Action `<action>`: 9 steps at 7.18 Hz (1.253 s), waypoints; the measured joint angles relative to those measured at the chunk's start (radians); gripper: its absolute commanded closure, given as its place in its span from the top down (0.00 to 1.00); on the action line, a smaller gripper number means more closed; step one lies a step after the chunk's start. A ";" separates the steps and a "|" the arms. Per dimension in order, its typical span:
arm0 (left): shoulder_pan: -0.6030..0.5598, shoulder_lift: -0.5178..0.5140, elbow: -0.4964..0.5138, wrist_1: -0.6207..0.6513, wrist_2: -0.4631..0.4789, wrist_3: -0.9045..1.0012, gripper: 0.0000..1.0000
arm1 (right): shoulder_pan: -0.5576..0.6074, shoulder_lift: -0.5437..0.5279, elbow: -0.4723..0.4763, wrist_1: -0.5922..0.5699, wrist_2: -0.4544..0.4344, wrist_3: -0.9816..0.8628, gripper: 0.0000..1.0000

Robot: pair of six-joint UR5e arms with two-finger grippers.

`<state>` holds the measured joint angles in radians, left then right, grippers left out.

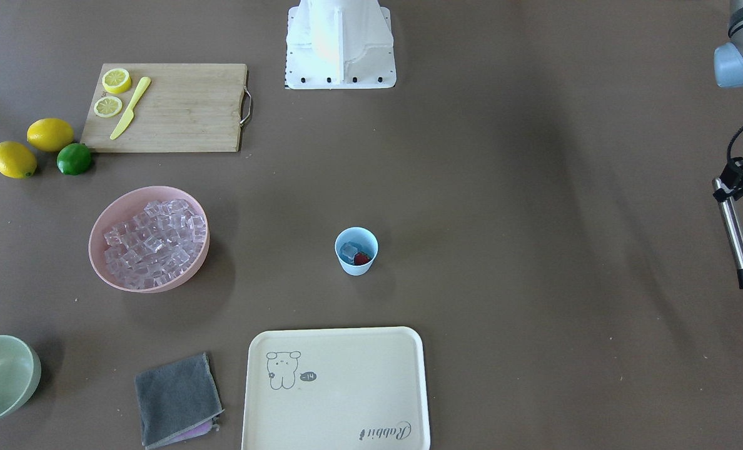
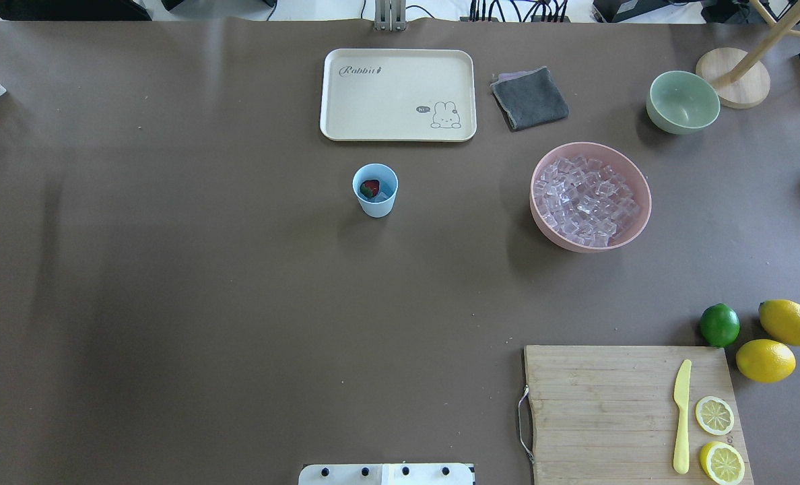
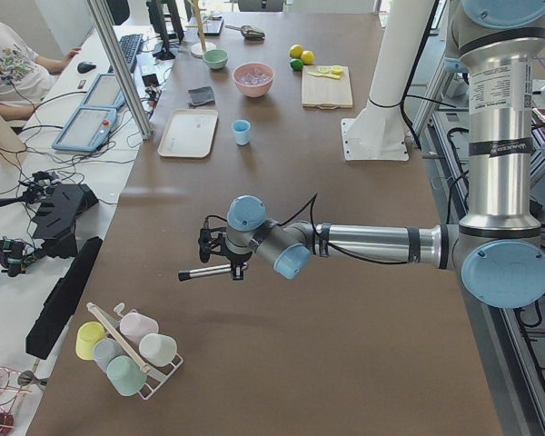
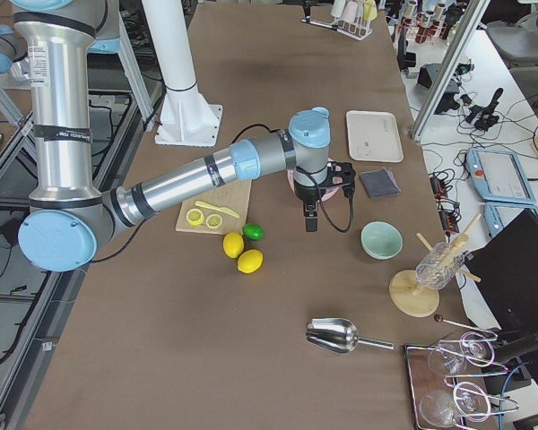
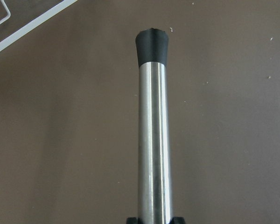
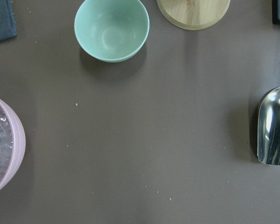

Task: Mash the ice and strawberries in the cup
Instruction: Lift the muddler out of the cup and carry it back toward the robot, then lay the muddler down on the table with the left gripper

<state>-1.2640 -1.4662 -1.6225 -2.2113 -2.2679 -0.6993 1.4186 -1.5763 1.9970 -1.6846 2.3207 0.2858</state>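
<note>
The pale-blue cup point(image 1: 356, 267) point(image 2: 375, 204) stands mid-table, upright. Inside it lie clear ice point(image 1: 348, 251) and one dark-red strawberry point(image 1: 363, 258) point(image 2: 369, 188). My left gripper point(image 1: 731, 184) point(image 3: 220, 257) hovers far off at the table's left end, shut on a steel muddler point(image 1: 735, 240) point(image 5: 152, 140) whose black tip points away from the wrist. My right gripper point(image 4: 311, 213) hangs above the table beside the pink bowl. It shows only in the exterior right view, so I cannot tell whether it is open or shut.
A pink bowl point(image 1: 96, 234) point(image 2: 592, 246) full of ice cubes sits on the right arm's side, with a green bowl point(image 2: 683, 102), grey cloth point(image 2: 529, 98) and cream tray point(image 2: 398, 94) beyond. A cutting board point(image 2: 602, 404) holds lemon slices and a yellow knife. A metal scoop point(image 6: 273, 126) lies nearby.
</note>
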 measured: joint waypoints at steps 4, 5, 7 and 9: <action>0.124 0.023 0.021 -0.064 0.087 -0.008 0.19 | -0.006 -0.003 0.002 -0.002 0.006 0.000 0.97; 0.135 0.022 0.030 -0.082 0.087 -0.019 0.64 | -0.006 -0.003 0.001 -0.002 0.006 0.000 0.97; 0.159 0.021 0.042 -0.116 0.092 -0.046 0.98 | -0.006 -0.007 0.001 -0.003 0.006 -0.001 0.97; 0.160 0.019 0.029 -0.146 0.076 -0.055 0.98 | -0.006 -0.010 0.001 -0.003 0.006 -0.001 0.97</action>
<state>-1.1041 -1.4475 -1.5935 -2.3572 -2.1924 -0.7539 1.4128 -1.5862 1.9985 -1.6877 2.3270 0.2853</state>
